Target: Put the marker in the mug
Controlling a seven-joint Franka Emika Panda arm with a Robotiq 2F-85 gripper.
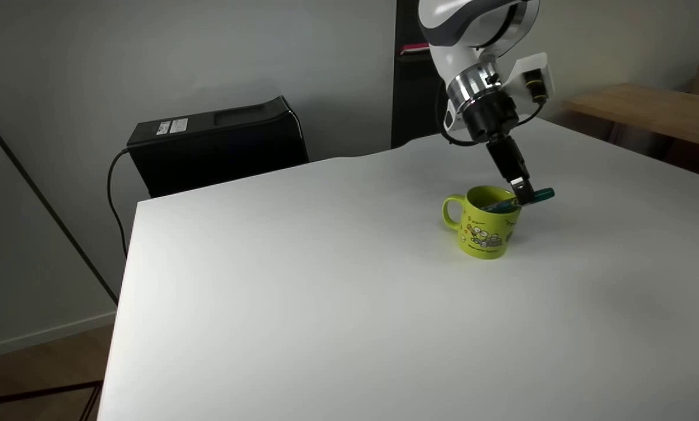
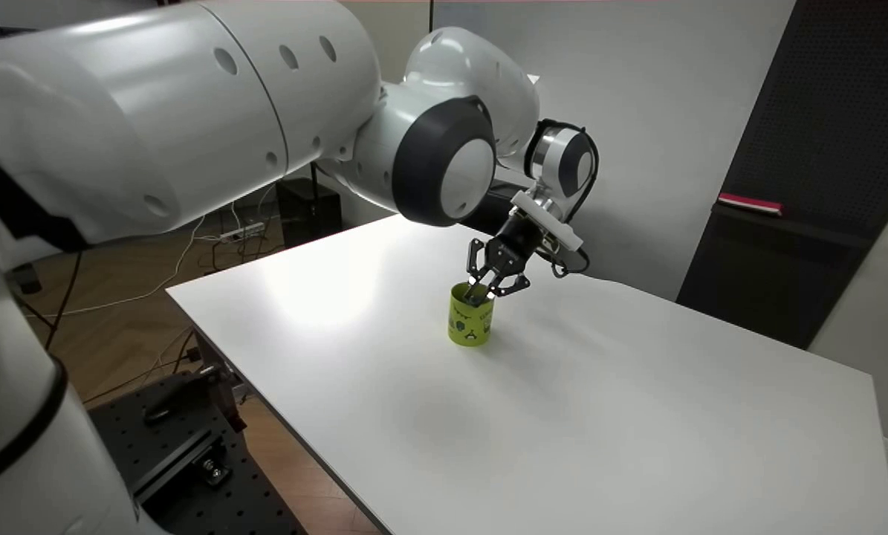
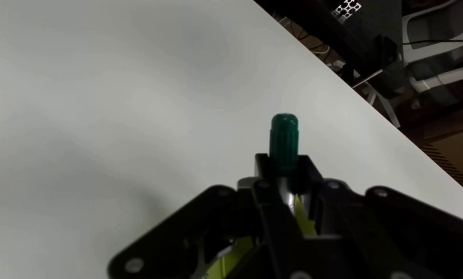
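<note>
The marker has a dark green cap. It is tilted low across the mug's rim, cap end outside and other end inside the mouth. The lime-green mug stands upright on the table, with its loop handle away from the gripper. It also shows in an exterior view and partly in the wrist view, mostly hidden by the gripper. My gripper is shut on the marker at the mug's rim. In the wrist view the fingertips clasp it just below the cap. In an exterior view the gripper hides most of the marker.
The mug stands on a white table. A black box-shaped device stands behind the table's far edge. A wooden table is off to the side. A dark cabinet with a red item stands beyond the table.
</note>
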